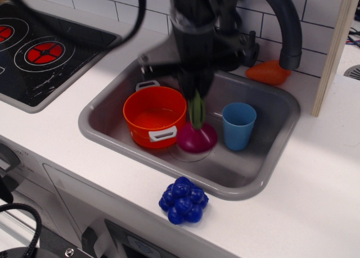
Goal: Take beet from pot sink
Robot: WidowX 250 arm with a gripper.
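Observation:
The beet (197, 135), a dark magenta bulb with green stalks, is low in the sink (270, 173) at the round drain mark, between the orange pot (154, 116) and the blue cup. I cannot tell if it touches the floor. My gripper (195, 95) is blurred by motion and is shut on the beet's green stalks from above. The pot stands empty at the sink's left, with white loop handles at front and back.
A blue cup (238, 125) stands right of the beet. The black curved faucet (264, 22) rises behind. An orange teardrop toy (268, 72) lies on the back rim. A blue berry cluster (183, 199) lies on the front counter. A stove top (39, 50) is at left.

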